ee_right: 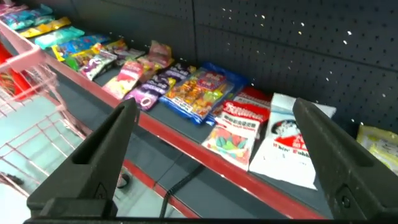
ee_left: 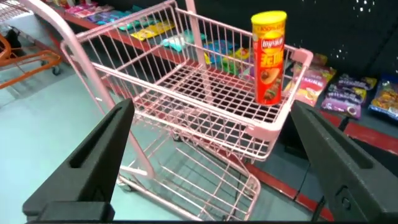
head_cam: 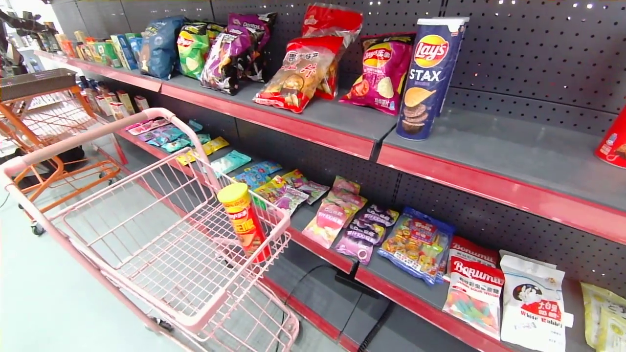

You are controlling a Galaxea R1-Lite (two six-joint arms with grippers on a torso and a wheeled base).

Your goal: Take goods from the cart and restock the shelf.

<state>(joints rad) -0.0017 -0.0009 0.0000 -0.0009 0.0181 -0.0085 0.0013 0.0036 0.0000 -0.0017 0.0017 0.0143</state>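
Store aisle: pegboard shelf point(head_cam: 489, 188) stocked with snack bags point(head_cam: 298, 73). A yellow-lidded chip can point(head_cam: 243, 220) stands in the pink cart point(head_cam: 88, 137), at the basket corner nearest the shelf, apparently leaning on the rim. Left gripper point(ee_left: 211, 104) facing the cart, fingers apart; right gripper point(ee_right: 214, 104) facing the lower shelf, fingers apart.

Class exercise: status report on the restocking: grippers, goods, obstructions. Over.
Left gripper open, facing pink cart. Right gripper open, facing lower shelf. Yellow-lidded chip can upright in cart corner. Cart's wire walls flank it.
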